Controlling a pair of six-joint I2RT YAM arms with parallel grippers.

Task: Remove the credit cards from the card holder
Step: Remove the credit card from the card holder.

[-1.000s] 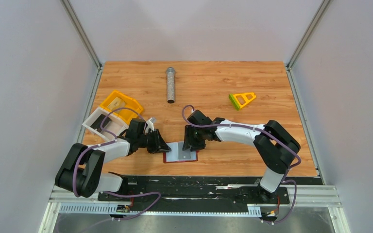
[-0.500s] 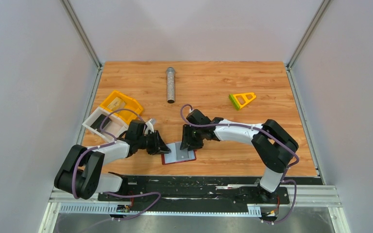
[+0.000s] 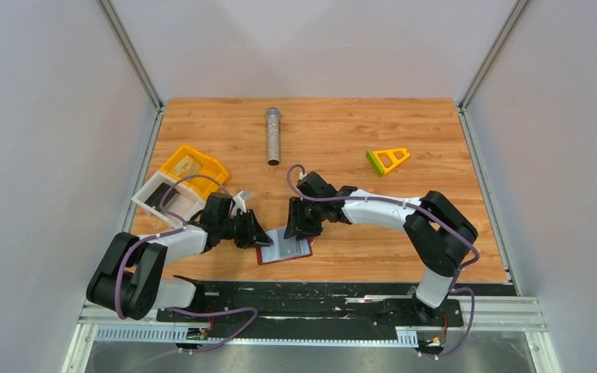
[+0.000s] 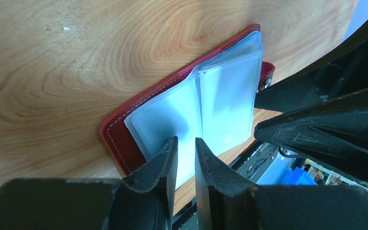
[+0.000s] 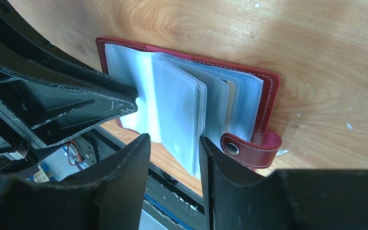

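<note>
Since 1 second ago the right pincer (image 3: 299, 228) has edged a little leftward, and the card holder (image 3: 284, 247) has slid and turned slightly with it toward the left pincer (image 3: 258, 235).

The holder lies open and flat on the table (image 3: 342, 132) near its front edge, between the 2 arms, red cover down and its blue-grey pockets fanned upward. Its spine runs roughly from near edge to far.

The left pincer comes in from the left at the pockets' open ends. Its fingers (image 4: 167, 160) leave only a thin slit, and I cannot tell whether a leaf is nipped there. The right pincer (image 5: 174, 139) stands open, jaws straddling the edge of 1 standing leaf, just beside the snap tab (image 5: 251, 148).

Both sit on the holder, so neither is clearly nearer. No credit cards show plainly in the pockets. A tan thing lies in the yellow tray (image 3: 216, 165) and a dark one in the white tray (image 3: 146, 194), possibly cards already out.
</note>
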